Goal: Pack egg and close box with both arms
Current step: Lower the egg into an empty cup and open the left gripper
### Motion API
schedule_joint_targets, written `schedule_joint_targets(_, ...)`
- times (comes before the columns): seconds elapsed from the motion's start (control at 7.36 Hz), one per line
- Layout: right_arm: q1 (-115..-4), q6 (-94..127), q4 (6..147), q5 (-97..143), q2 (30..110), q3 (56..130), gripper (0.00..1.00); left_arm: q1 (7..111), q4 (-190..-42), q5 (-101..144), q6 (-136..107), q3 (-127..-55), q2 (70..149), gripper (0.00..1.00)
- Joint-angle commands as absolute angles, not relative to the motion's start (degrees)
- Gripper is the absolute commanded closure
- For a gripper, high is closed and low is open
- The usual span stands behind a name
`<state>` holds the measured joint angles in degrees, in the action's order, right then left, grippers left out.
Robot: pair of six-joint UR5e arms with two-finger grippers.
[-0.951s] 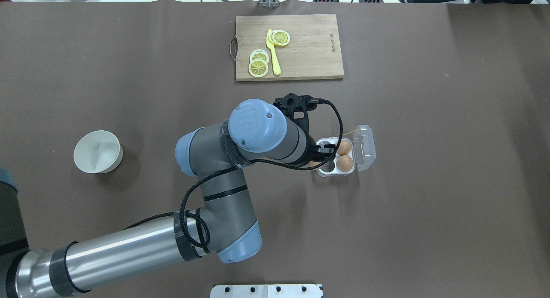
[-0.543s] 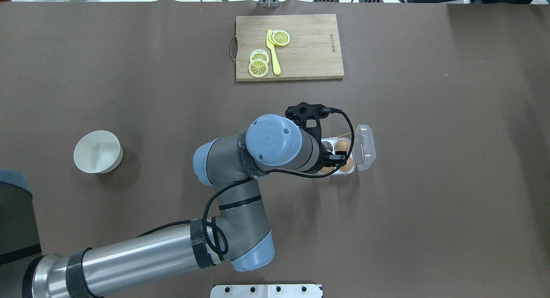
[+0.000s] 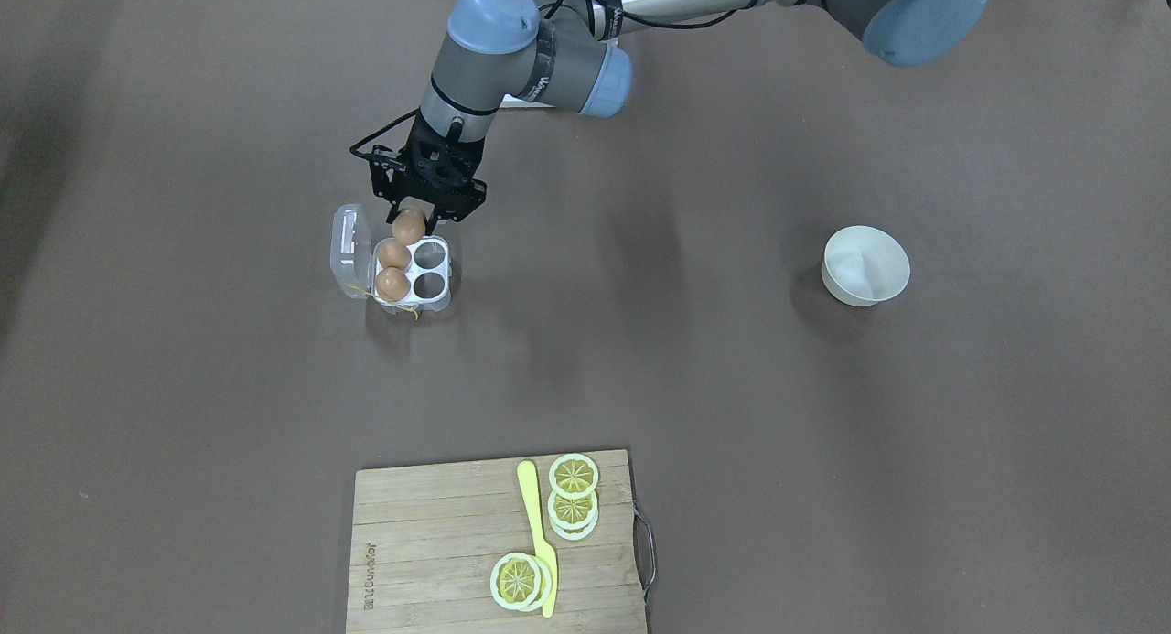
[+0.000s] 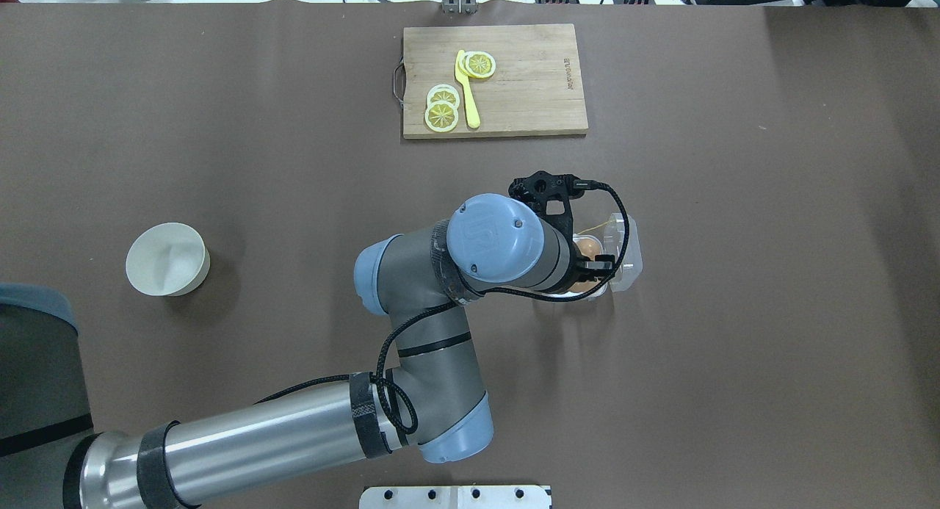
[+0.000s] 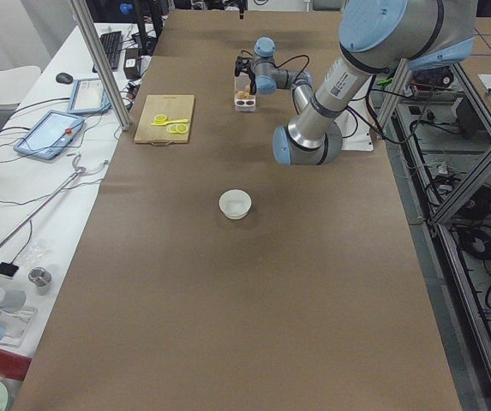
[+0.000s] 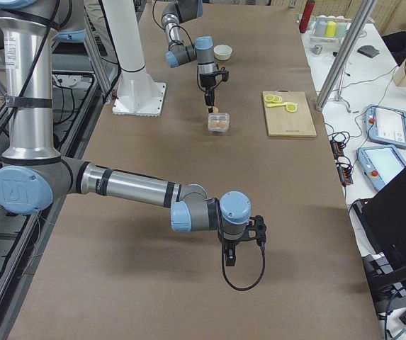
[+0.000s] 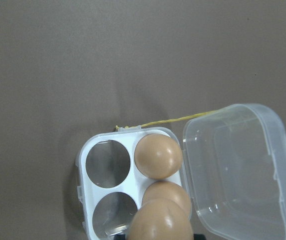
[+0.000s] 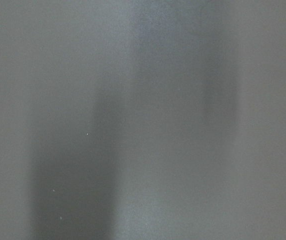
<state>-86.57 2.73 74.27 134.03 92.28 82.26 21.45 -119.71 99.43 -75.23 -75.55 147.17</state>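
Light-brown egg: gripped by the left claw and held clear of the counter, over the box's edge nearest the robot, in line with the two packed eggs; it is not seated in any cell.
Box: stood on the counter near its middle, with the clear lid swung fully open to the side away from the bowl.
Packed eggs: two are seated in the row of cells next to the lid hinge.
Empty cells: the two on the side away from the lid are unfilled.
Yellow string: laid along the far edge of the box, by the hinge.
Left claw: pointed down at a slant, fingers closed round the egg.
Left arm: stretched across the counter from the robot's left, so that most of the box is covered in the overhead view.
Right claw: seen only from the side, well apart from the box; whether it is open or closed cannot be told.
Counter: covered in brown.
Cutting board: lemon slices and a yellow knife are carried; a maker's mark is printed near one short edge, too small to be read.
Bowl: white, set well apart on the robot's left.
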Motion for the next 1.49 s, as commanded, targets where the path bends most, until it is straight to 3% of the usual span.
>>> schedule_joint_targets(0.0,-86.57,2.72,74.27,134.03,92.46,82.27,0.00,22.49,-119.97,98.53,-74.80,-75.41,147.22,0.58)
schedule_joint_targets(0.68,-86.57,2.64,74.27,134.12,92.72,82.27,0.00,23.91,-124.17,97.13,-73.39,-69.71,147.22,0.58)
schedule_joint_targets(1.36,-86.57,2.55,74.27,134.03,92.72,82.18,0.00,23.12,-124.28,96.94,-73.39,-69.43,147.22,0.54)
